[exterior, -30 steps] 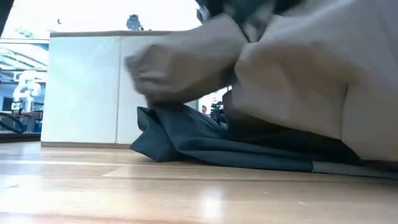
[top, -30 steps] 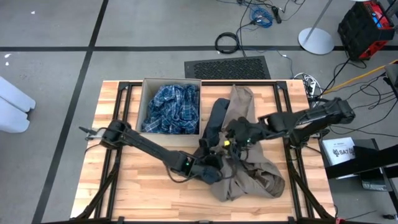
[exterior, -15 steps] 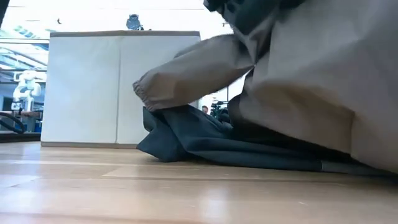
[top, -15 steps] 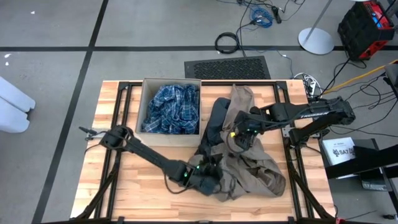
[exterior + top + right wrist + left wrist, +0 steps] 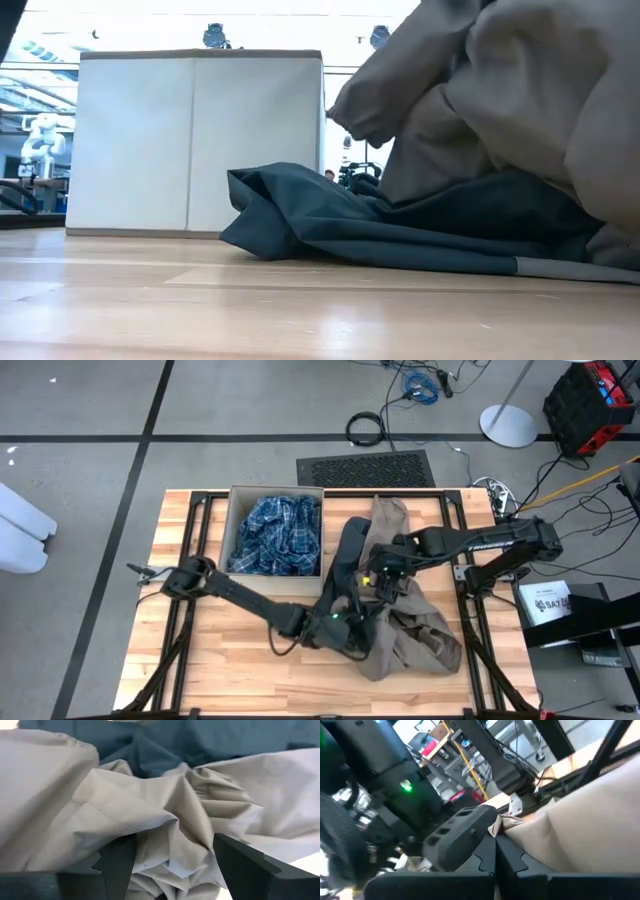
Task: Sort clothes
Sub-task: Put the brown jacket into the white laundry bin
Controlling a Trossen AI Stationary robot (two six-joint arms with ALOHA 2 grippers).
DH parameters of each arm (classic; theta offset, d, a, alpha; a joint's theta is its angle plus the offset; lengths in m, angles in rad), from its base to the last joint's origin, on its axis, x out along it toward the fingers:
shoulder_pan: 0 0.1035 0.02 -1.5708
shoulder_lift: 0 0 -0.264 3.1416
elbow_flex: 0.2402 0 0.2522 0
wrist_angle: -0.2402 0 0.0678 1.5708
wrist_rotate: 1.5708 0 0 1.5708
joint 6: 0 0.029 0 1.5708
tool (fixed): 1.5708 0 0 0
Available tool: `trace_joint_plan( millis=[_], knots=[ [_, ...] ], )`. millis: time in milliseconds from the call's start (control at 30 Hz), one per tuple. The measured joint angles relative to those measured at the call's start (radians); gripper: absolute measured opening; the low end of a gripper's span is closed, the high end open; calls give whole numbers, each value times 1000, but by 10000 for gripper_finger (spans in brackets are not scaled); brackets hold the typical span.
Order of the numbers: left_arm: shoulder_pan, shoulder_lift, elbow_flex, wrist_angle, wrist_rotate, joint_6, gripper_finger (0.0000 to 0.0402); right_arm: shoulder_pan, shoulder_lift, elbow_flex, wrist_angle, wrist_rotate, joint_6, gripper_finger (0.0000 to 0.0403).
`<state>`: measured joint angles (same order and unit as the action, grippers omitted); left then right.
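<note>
Left gripper [image 5: 496, 854] pinched, apparently on a khaki-tan garment [image 5: 580, 840] fold

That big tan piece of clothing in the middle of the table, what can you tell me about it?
The khaki-tan garment is soft, thin-looking woven fabric, crumpled into loose folds with a gathered cuff showing in the low view. It lies right of the cardboard box, partly draped over a dark navy garment. The left tool is shut on a pinch of its edge, and the right tool sits open over its bunched middle.
</note>
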<state>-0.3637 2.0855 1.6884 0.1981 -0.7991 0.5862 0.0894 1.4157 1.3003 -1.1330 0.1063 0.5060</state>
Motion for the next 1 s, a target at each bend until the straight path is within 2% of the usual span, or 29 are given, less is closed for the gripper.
trace_joint_plan(
  millis=[133,233,333,400,533,633,700,767,800,867,1000],
  knots=[
    [46,14,-22,24,19,-2,0,-1,-41,3,-28,-10,44,253],
    [74,20,-32,42,21,-3,0,-6,-68,17,-62,-56,60,253],
    [96,25,-44,64,52,-5,0,1,-102,58,-31,-68,76,253],
    [114,29,-56,57,64,-5,0,6,-115,94,2,-116,81,253],
    [150,30,-76,41,72,-78,0,23,-121,177,-1,-147,85,253],
    [174,35,-79,-21,104,-144,0,24,-122,242,-51,-67,85,253],
    [195,53,-78,-56,126,-203,0,9,-123,262,-103,75,81,253],
    [217,82,-79,-88,144,-256,0,-34,-126,258,-181,220,108,253],
    [224,99,-79,-98,158,-281,0,-66,-128,248,-209,247,119,253],
    [231,134,-79,-118,164,-314,0,-147,-130,224,-228,232,117,253],
    [220,191,-79,-125,166,-318,0,-345,-132,158,-168,126,51,253]
  ],
)
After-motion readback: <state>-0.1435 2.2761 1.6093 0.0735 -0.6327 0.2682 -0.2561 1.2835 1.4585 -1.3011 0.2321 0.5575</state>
